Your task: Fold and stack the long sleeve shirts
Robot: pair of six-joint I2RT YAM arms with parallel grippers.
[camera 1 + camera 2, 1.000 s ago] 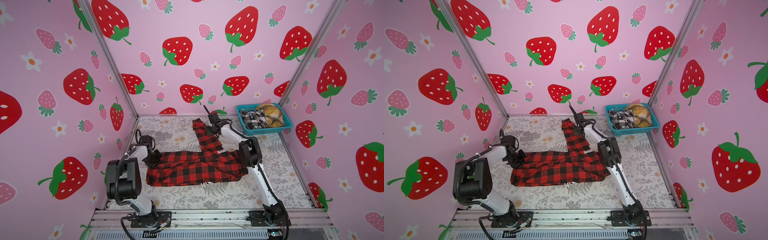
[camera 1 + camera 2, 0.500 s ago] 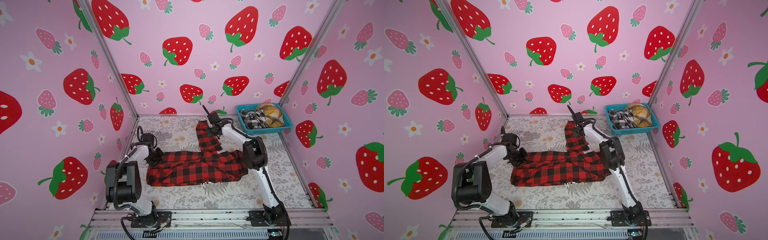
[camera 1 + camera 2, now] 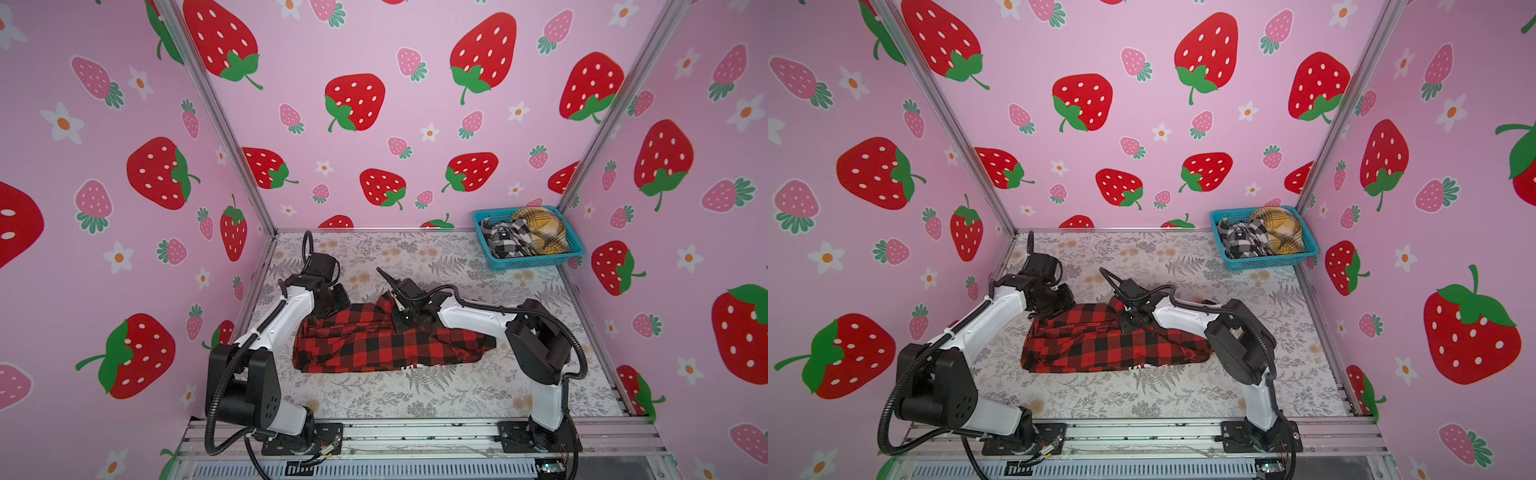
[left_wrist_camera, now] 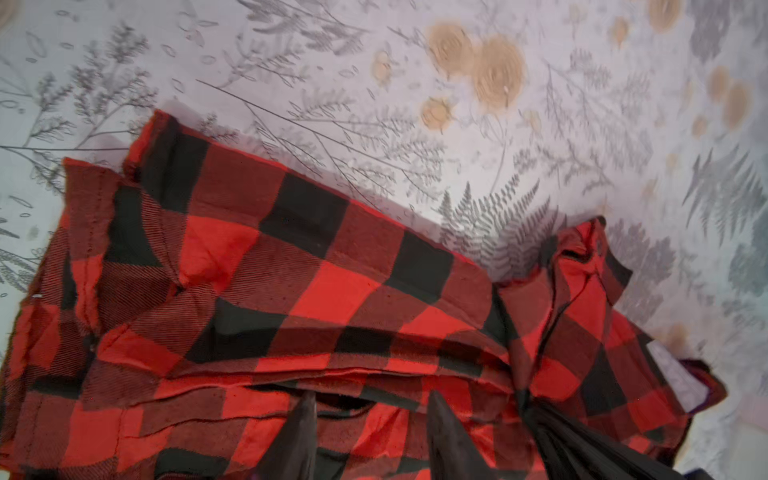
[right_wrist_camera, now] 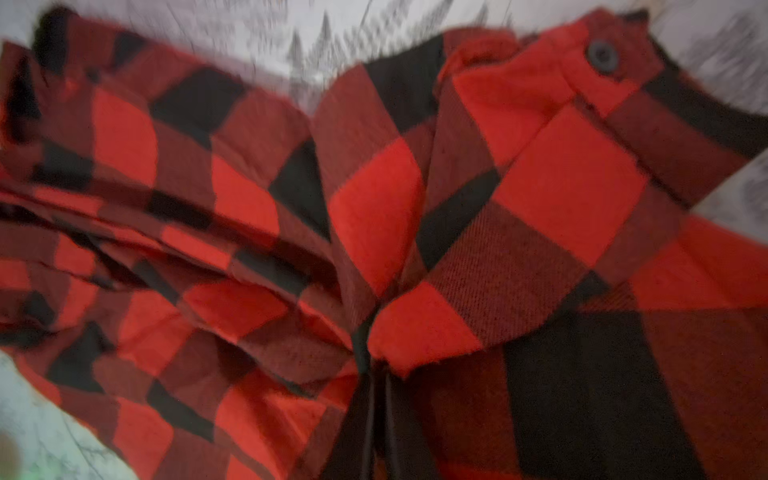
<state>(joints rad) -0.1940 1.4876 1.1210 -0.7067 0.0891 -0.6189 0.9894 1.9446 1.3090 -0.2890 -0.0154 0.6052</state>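
Note:
A red-and-black long sleeve shirt lies mid-table as a folded, rumpled band. My left gripper sits at the shirt's far left corner, its fingers apart over the layered cloth. My right gripper rests on the shirt's far edge near the middle. Its jaws are nearly together, with bunched cloth gathered at the tips. A black-and-white check shirt and a mustard plaid shirt lie crumpled in the basket.
The teal mesh basket stands in the back right corner against the wall. Pink strawberry walls close in three sides. The floral table cover shows in front of and behind the shirt. Both arm bases sit at the front rail.
My right gripper came from the back of the table toward the front, bringing the sleeve onto the shirt's body. My left gripper's fingers have opened at the left corner.

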